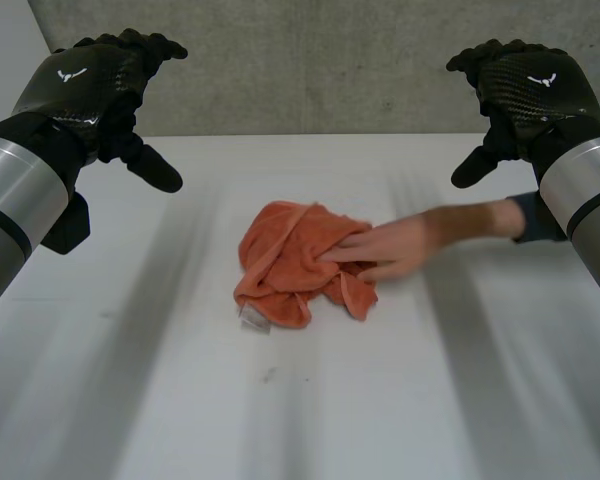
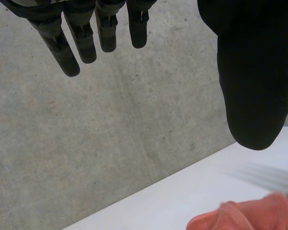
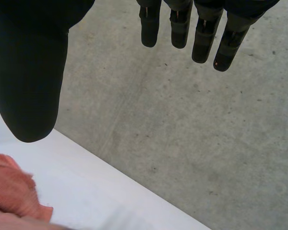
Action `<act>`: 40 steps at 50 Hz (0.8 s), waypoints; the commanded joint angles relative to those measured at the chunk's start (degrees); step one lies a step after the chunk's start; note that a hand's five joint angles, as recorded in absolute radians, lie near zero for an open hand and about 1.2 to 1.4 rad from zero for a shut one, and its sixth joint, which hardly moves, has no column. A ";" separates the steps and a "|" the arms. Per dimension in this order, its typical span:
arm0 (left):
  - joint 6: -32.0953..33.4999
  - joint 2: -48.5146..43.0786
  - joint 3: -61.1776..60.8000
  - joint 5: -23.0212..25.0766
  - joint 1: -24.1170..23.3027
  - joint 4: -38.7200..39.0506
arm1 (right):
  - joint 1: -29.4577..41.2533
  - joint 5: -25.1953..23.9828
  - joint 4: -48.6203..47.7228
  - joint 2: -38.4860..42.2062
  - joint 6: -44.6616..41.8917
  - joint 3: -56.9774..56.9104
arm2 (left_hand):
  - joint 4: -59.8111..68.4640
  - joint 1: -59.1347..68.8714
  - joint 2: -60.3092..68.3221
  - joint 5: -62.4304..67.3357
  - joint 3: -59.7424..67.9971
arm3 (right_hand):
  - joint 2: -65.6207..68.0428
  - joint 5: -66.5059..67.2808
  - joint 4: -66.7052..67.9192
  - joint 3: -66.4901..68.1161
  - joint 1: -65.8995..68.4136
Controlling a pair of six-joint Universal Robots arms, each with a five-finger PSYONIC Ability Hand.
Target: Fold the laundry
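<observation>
An orange towel [image 1: 300,262] lies crumpled mid-table, a person's hand [image 1: 400,248] on its right side; left hand [image 1: 95,85] and right hand [image 1: 525,85] hover spread wide.

Both hands, left [image 1: 85,85] and right [image 1: 530,90], hover raised (fingers relaxed).

Our left hand [image 1: 85,85] and right hand [image 1: 530,88] are glossy black weave, each bearing a small white emblem [image 1: 72,74]; behind them, rounded grey forearms [image 1: 15,195].
</observation>
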 commanded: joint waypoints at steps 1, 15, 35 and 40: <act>0.00 0.00 -0.11 0.00 0.00 0.01 | -0.08 -2.79 0.09 0.00 -0.09 0.16 | -1.97 -2.01 -1.76 -2.46 -2.30 | -2.73 -3.23 -3.25 -2.19 -0.95; 0.00 -0.61 -0.29 0.00 -0.09 0.89 | -0.43 -6.13 0.00 0.00 0.09 0.16 | -1.97 -2.01 -1.76 -2.46 -2.30 | -2.73 -3.23 -3.25 -2.19 -0.95; -13.44 -16.76 0.68 -5.71 -1.14 0.81 | 0.00 -12.28 1.06 11.92 -6.40 -2.47 | 0.22 0.18 0.43 -0.27 -0.11 | -2.73 -3.23 -3.25 -2.19 -0.95; -16.16 -23.18 2.08 -5.89 -2.81 0.98 | 1.93 -14.39 -0.08 16.86 -7.21 -3.88 | 0.22 0.18 0.43 -0.27 -0.11 | -2.73 -3.23 -3.25 -2.19 -0.95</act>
